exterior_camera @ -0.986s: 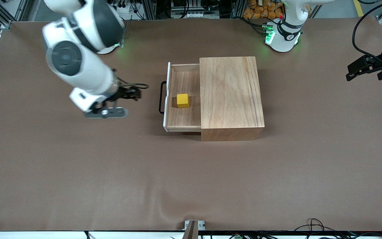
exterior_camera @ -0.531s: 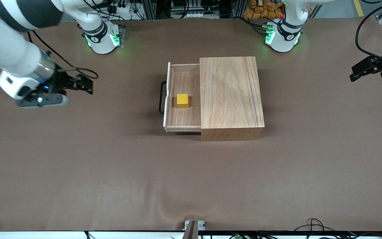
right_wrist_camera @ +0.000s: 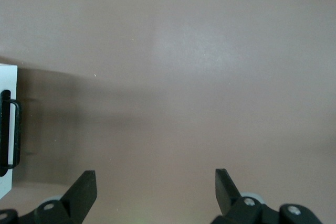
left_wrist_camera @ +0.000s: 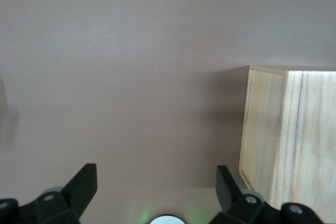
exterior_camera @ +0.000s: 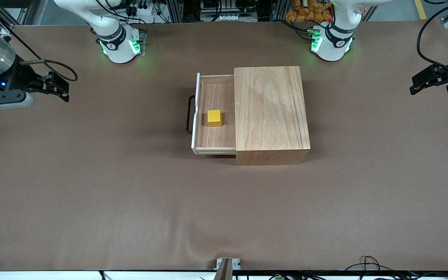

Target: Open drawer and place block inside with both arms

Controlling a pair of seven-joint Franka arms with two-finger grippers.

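The drawer (exterior_camera: 214,146) is pulled out of the wooden box (exterior_camera: 270,116) toward the right arm's end of the table, its white front panel and black wire handle (exterior_camera: 188,114) showing. The yellow block (exterior_camera: 214,118) sits inside the drawer. My right gripper (exterior_camera: 58,87) is open and empty over bare table at the right arm's end. My left gripper (exterior_camera: 418,83) is open and empty over the table's left-arm end. The right wrist view shows the handle (right_wrist_camera: 9,135) and the front panel (right_wrist_camera: 6,80). The left wrist view shows the box (left_wrist_camera: 289,140).
Brown cloth (exterior_camera: 130,194) covers the table. The arms' green-lit bases (exterior_camera: 119,44) (exterior_camera: 331,42) stand along the table edge farthest from the front camera. A small bracket (exterior_camera: 227,264) sits at the nearest edge.
My right gripper has swung away from the drawer handle toward the right arm's end of the table. My left gripper has barely moved. The block and drawer have stayed put.
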